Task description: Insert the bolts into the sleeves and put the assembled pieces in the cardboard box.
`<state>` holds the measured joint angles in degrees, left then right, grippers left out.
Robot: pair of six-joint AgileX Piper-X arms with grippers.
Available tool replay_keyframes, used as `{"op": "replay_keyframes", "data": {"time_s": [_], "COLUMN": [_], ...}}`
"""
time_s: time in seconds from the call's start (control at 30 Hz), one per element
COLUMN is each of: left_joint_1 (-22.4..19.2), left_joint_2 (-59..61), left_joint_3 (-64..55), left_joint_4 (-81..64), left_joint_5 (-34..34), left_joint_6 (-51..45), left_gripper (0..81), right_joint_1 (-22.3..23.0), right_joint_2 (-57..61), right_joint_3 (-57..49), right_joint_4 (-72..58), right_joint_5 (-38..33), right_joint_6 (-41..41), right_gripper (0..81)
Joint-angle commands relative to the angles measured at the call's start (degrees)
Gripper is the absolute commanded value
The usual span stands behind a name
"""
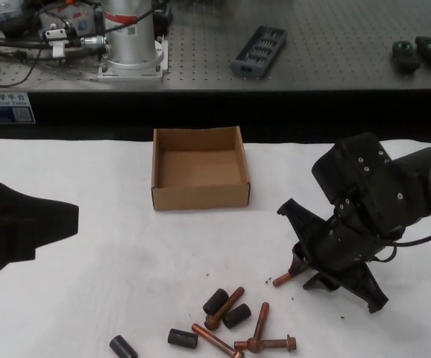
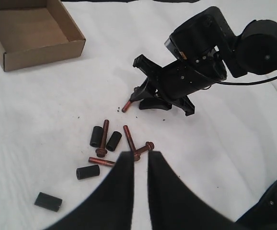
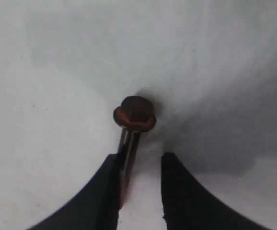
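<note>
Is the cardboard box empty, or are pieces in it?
Empty: the cardboard box shows a bare floor; bolts and sleeves lie outside on the cloth.

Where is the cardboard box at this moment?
In the high view, the cardboard box sits on the white cloth just left of centre, beyond the loose bolts and sleeves.

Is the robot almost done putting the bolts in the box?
Not nearly. Done: nothing, the cardboard box is empty. In hand: the right gripper sits open around one bolt. Still to do: four sleeves and the other bolts lie loose on the white cloth, none joined.
</note>
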<state>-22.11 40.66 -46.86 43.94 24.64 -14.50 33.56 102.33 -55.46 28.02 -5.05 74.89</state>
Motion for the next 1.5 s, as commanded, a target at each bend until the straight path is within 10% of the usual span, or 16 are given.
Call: {"op": "replay_keyframes", "data": {"time_s": [0.0,1.47], "left_joint_1": [-0.10,-0.10], "left_joint_2": [-0.41,-0.38], "left_joint_3": [-0.77,-0.77], "left_joint_4": [-0.29,-0.29], "left_joint_5": [0.51,1.77], "left_joint_6": [-0.02,0.05], "left_gripper": [8.7,8.7], "right_joint_1": [-0.10,-0.43], "right_joint_2": [1.01,6.97], "right_joint_3": [-1.18,-8.02], "right_joint_4": [0.45,9.86], "right_joint_5": [-0.70,3.27], "right_joint_6": [0.53,-14.30], "right_gripper": [21.4,16.2]}}
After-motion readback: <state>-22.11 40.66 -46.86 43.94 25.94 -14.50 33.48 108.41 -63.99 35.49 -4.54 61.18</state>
